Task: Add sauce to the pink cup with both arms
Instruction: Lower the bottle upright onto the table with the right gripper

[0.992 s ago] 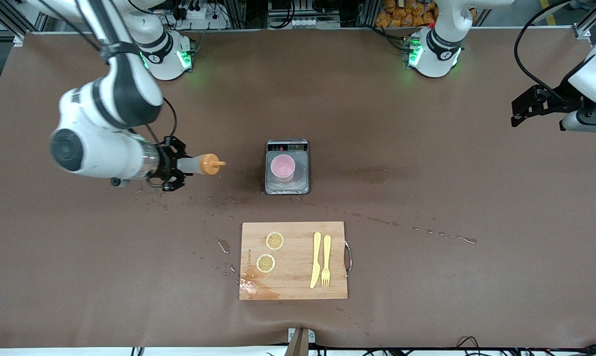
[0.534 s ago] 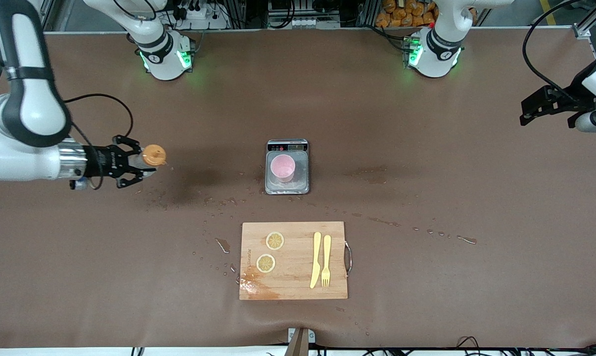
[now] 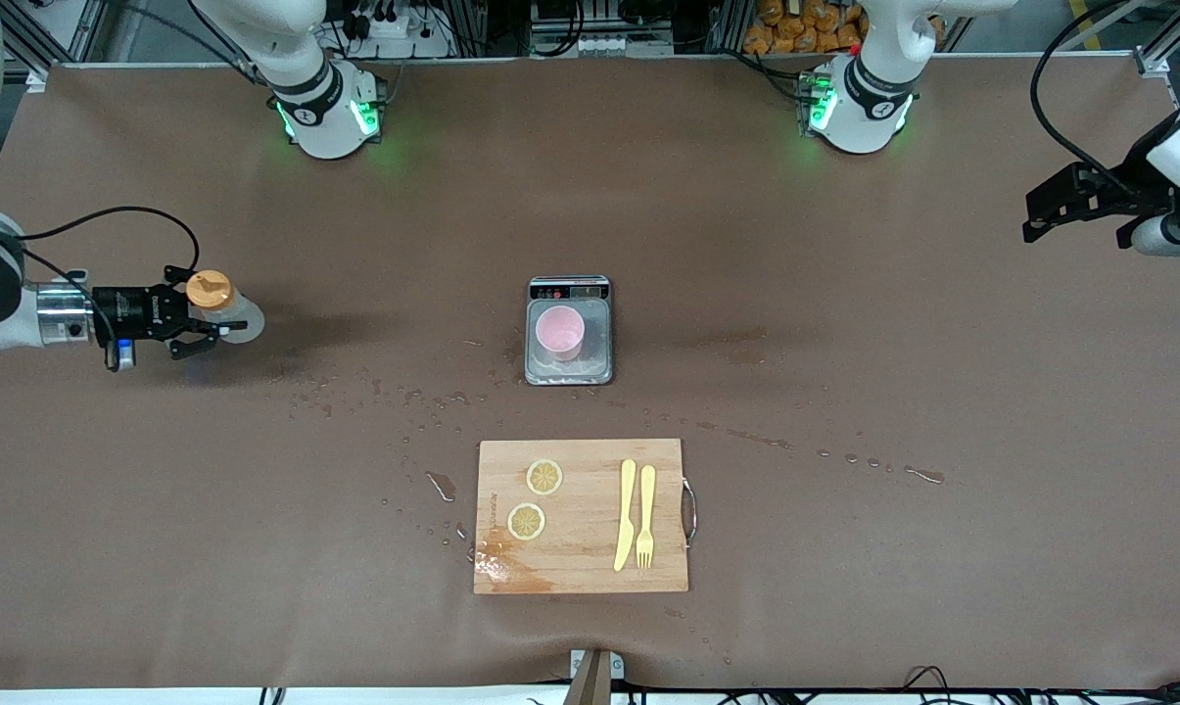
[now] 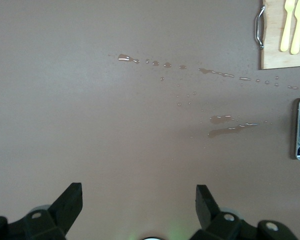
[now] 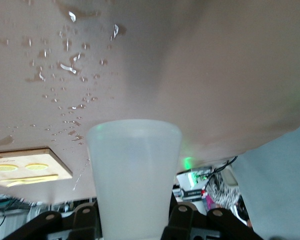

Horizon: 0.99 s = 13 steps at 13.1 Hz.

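Note:
The pink cup stands upright on a small kitchen scale at the middle of the table. My right gripper is over the right arm's end of the table, well away from the cup, shut on the sauce bottle. The bottle's orange cap points up. In the right wrist view its whitish body fills the space between the right gripper's jaws. My left gripper hovers open and holding nothing over the left arm's end of the table; the left wrist view has the left gripper above bare tabletop.
A wooden cutting board, nearer the front camera than the scale, carries two lemon slices, a yellow knife and a fork. Water droplets and wet streaks dot the brown table cover. The board's metal handle shows in the left wrist view.
My right arm has carried the sauce bottle away from the cup toward its own end of the table, and turned it from lying sideways to cap up. The left gripper has barely shifted.

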Available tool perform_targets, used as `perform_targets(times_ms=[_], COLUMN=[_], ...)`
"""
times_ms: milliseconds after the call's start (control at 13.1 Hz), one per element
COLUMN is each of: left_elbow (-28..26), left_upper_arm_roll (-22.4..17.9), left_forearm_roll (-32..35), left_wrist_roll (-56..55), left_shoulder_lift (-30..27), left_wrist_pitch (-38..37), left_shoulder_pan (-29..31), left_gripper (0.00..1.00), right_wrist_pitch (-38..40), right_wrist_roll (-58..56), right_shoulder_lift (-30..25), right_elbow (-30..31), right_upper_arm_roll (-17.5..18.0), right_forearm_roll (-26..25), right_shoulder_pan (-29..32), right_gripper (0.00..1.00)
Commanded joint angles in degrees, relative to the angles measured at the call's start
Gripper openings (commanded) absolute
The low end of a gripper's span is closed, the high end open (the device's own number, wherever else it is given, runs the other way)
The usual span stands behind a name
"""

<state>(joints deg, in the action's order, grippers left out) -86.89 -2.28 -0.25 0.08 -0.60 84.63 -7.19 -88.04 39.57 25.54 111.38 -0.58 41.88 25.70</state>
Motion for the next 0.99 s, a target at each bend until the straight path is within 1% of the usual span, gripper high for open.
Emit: perform_targets(times_ms=[0,229,534,611,687,763,840,916], left_elbow=[0.3,0.2,0.2,0.1,0.1,0.1,0.1,0.1], left_upper_arm_roll=[0.3,0.3,0.4,0.3,0.3,0.3,0.3,0.3], left_forearm_roll=[-1.2,-1.2,-1.5,-1.5,-1.6,-1.6,-1.5,-1.5], left_wrist_roll=[0.2,0.0,-0.2,-0.1,0.0,0.1,0.0,0.0], left_shoulder_lift=[-0.5,-0.1,-0.2,0.0,0.1,0.0,-0.2,-0.4], left_wrist_pitch=[-0.8,-0.5,-0.5,-0.5,-0.5,-0.5,-0.7,-0.7], left_shoulder_pan=[0.2,-0.3,-0.4,-0.2,0.2,0.2,0.2,0.2], left_gripper=[1.00,1.00,1.00,1.00,1.00,1.00,1.00,1.00], right_wrist_pitch=[2.3,2.2,1.7,1.7,1.6,1.7,1.7,2.0], right_wrist_roll=[-4.4,-10.6,-13.0,-13.1,-12.9,-12.2,-12.1,-12.2], right_shoulder_lift=[7.2,13.2,17.8,18.3,18.4,18.4,18.3,18.3], right_elbow=[-5.2,-7.1,-9.3,-9.9,-10.0,-10.5,-10.9,-12.1], right_upper_arm_roll=[1.2,1.2,1.2,1.2,1.1,1.1,1.1,1.1], right_forearm_roll=[2.0,2.1,2.1,2.0,2.0,1.9,1.5,1.3], right_shoulder_pan=[4.2,6.3,6.6,6.6,6.1,5.9,5.9,5.9], right_gripper=[0.00,0.00,0.00,0.14,0.53,0.87,1.00,1.00])
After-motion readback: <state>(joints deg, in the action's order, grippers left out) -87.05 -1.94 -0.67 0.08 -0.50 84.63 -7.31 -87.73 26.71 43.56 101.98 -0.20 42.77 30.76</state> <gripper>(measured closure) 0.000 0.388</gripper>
